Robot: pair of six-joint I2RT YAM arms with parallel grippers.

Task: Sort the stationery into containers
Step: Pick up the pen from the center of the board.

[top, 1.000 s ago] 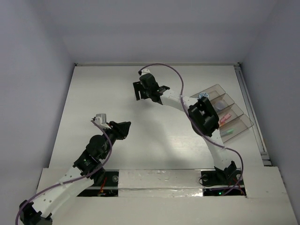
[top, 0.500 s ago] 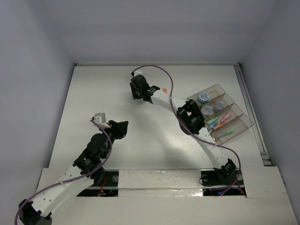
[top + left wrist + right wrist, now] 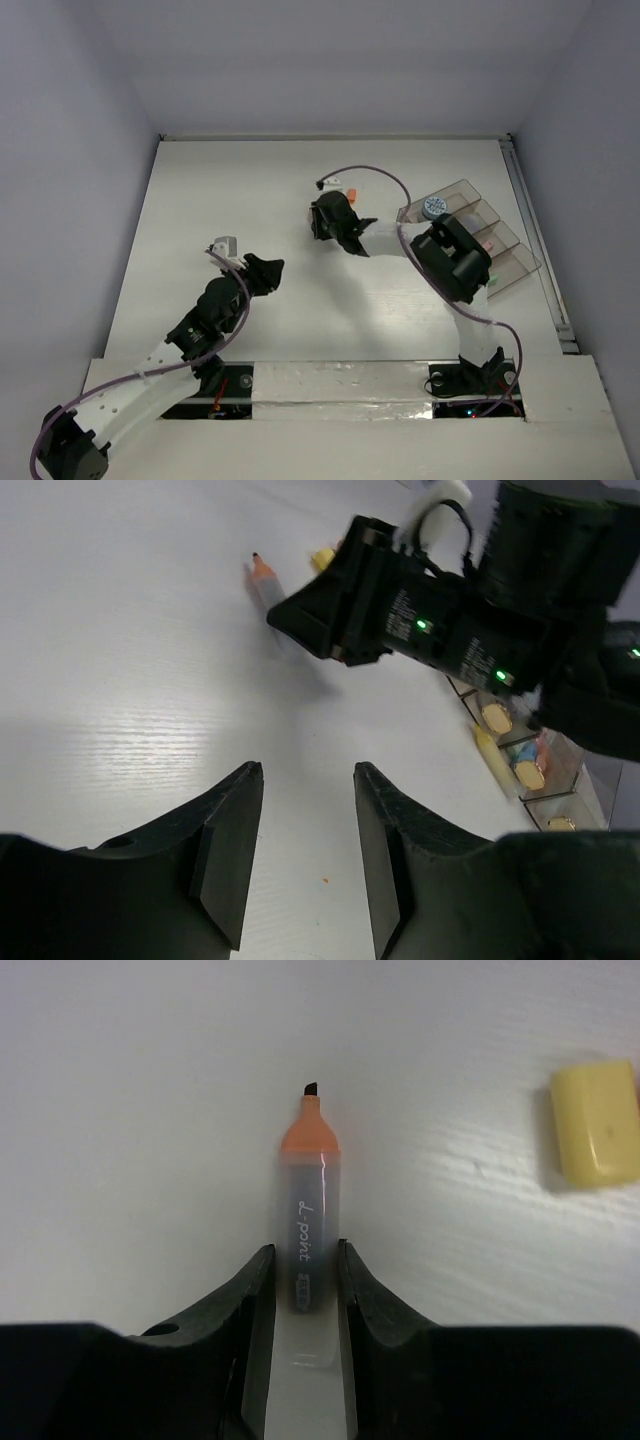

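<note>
Right wrist view: my right gripper [image 3: 300, 1265] is clamped on the grey barrel of an orange-tipped plastic highlighter pen [image 3: 308, 1160], its tip pointing away from the fingers. A small yellow rectangular eraser [image 3: 597, 1123] lies on the white bench [image 3: 120, 1110] near it, not touching. Top external view: this grip sits mid-bench, toward the far edge. The clear smoky-brown compartmented plastic organiser tray [image 3: 518, 262] stands by the right edge, with a round blue-white tub [image 3: 433, 207] in its farthest compartment. My left gripper [image 3: 305, 780] hangs with jaws apart, holding nothing, nearer the left edge.
</note>
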